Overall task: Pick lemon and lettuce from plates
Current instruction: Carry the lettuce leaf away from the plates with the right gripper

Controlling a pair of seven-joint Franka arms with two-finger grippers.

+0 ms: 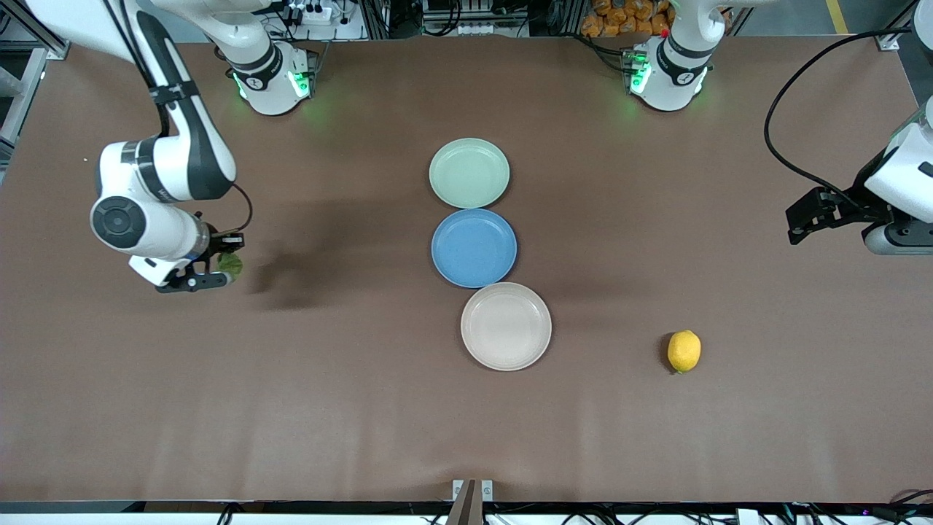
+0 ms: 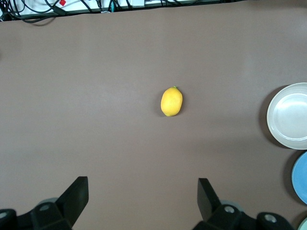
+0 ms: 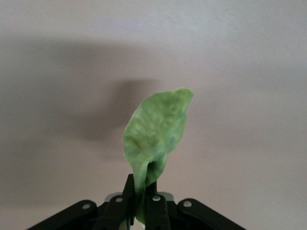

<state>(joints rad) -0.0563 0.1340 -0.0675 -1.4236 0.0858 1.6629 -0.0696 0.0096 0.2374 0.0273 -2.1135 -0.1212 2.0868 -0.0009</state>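
The lemon lies on the bare table, off the plates, beside the beige-white plate toward the left arm's end. It also shows in the left wrist view as a small yellow oval, the lemon. My left gripper hangs open and empty over that end of the table; its fingers stand wide apart. My right gripper is shut on the lettuce above the table at the right arm's end. The green leaf, the lettuce, sticks out of the right gripper. The pale green plate is empty.
A blue plate sits between the pale green and beige-white plates, all three in a row at mid-table. The beige-white plate and the blue plate show at the edge of the left wrist view. A black cable loops over the left arm's end.
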